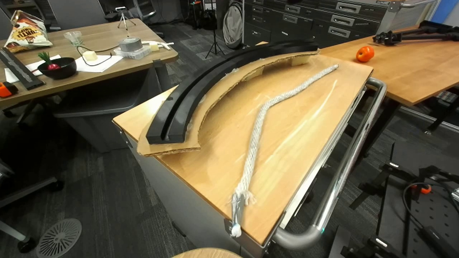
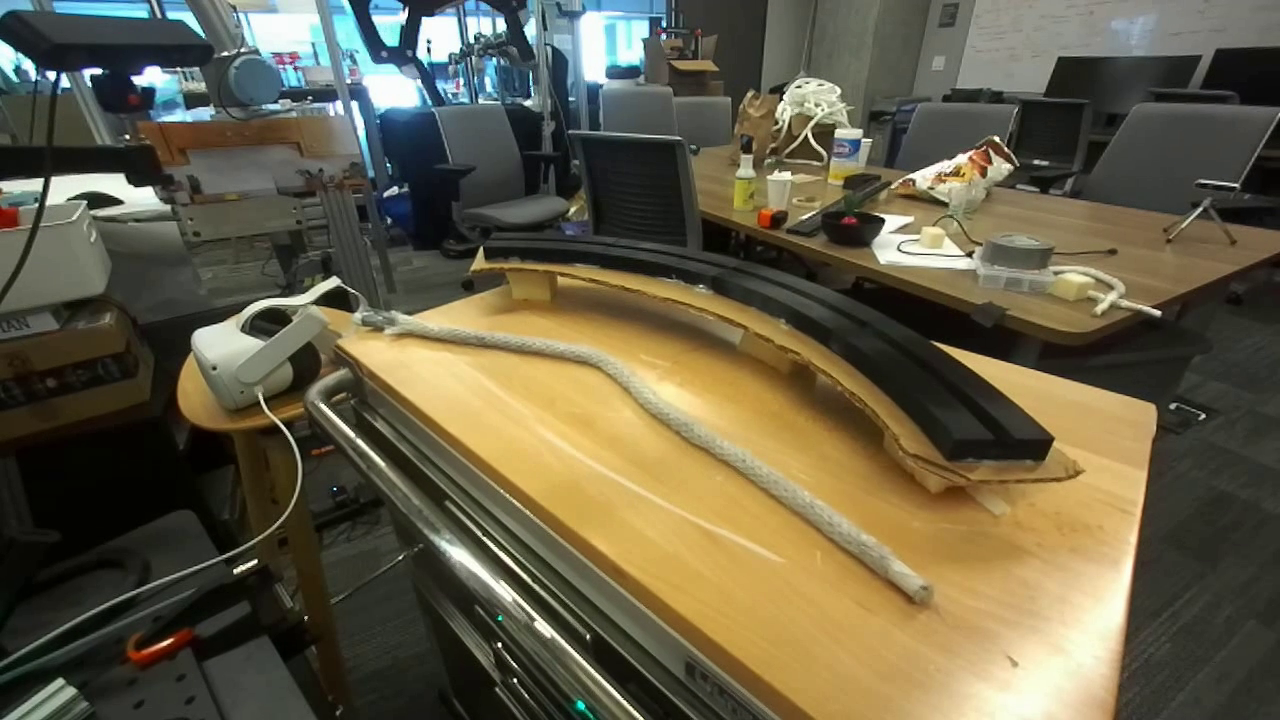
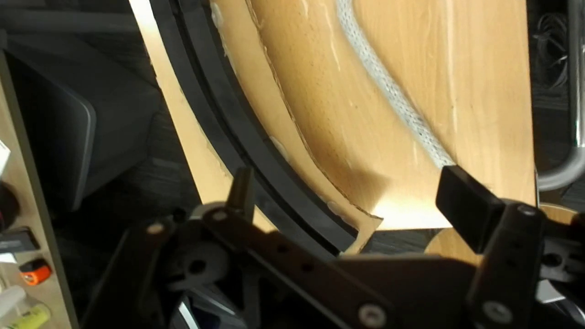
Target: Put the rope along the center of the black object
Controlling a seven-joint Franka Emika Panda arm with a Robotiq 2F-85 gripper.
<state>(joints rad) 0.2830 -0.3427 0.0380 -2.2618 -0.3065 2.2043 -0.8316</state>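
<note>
The black object is a curved strip with a groove along its middle, seen in both exterior views (image 1: 193,104) (image 2: 850,325) and the wrist view (image 3: 263,155). It rests on raised cardboard (image 1: 222,85) on the wooden tabletop. The rope, pale and braided, lies bent on the tabletop beside it, apart from it, in both exterior views (image 1: 257,129) (image 2: 745,463) and the wrist view (image 3: 397,96). Its taped end reaches the tabletop's edge. My gripper (image 3: 349,183) is wide open and empty; its right finger hides the rope's taped end. It appears high up in an exterior view (image 2: 475,70).
A metal rail (image 1: 350,157) runs along the tabletop's side. A headset (image 2: 225,350) sits on a round stool by the rope's taped end. A cluttered table stands beyond the black object, with a black bowl (image 1: 61,70). A further table holds a red-orange fruit (image 1: 365,53).
</note>
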